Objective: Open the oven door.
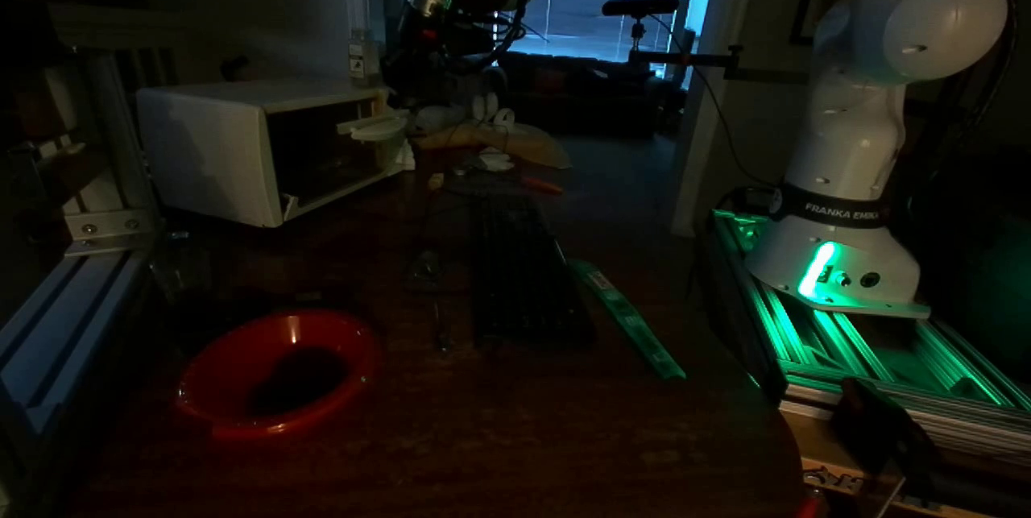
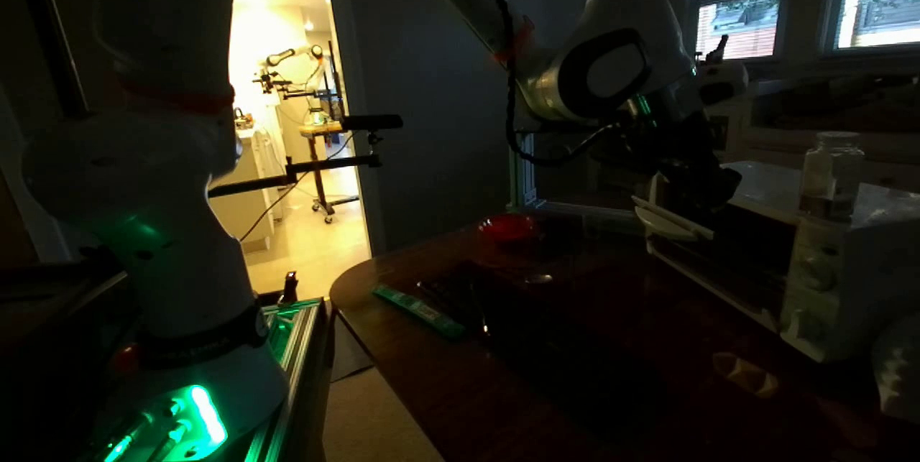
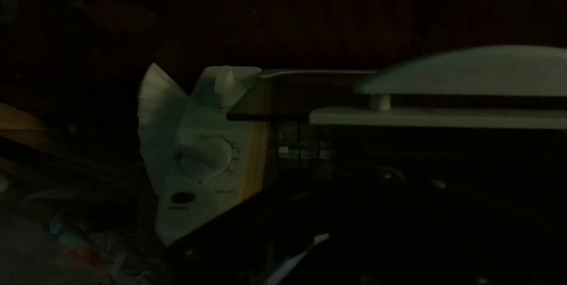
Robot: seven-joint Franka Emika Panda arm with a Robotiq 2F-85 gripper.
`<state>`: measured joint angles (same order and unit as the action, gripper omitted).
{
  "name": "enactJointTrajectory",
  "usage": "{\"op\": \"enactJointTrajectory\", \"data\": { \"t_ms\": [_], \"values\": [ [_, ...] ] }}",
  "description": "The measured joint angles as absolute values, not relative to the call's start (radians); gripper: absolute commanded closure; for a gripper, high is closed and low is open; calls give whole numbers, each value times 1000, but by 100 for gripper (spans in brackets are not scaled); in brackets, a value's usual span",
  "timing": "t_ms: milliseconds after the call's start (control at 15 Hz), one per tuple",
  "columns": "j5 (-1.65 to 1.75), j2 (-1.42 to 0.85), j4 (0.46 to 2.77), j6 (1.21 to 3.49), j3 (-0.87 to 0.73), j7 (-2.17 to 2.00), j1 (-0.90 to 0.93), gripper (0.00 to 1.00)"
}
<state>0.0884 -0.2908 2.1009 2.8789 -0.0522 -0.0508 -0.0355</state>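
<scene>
The white boxy oven [image 1: 205,151] stands on the table in both exterior views, its knob side at the right [image 2: 812,329]. Its control panel shows in the wrist view [image 3: 241,143]. The oven door [image 1: 378,129] is ajar, its top edge tilted out from the front. Its pale handle and top bar show in an exterior view [image 2: 672,223] and the wrist view [image 3: 434,119]. My gripper [image 2: 715,200] is at the gap between door edge and oven. In the wrist view the gripper [image 3: 350,156] is very dark; its fingers look shut, with tips on the oven side of the door.
A clear jar [image 2: 830,174] stands on top of the oven. A red bowl [image 1: 242,357], a black keyboard-like object [image 1: 527,276] and a green strip [image 1: 632,321] lie on the table. A white pleated paper [image 3: 161,112] is beside the knobs. The room is dim.
</scene>
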Motion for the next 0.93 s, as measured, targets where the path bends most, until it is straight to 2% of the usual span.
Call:
{"op": "enactJointTrajectory", "data": {
  "t_ms": [933],
  "values": [
    [57,-284,2137,2830,-66,-79,-32,100]
  ]
}}
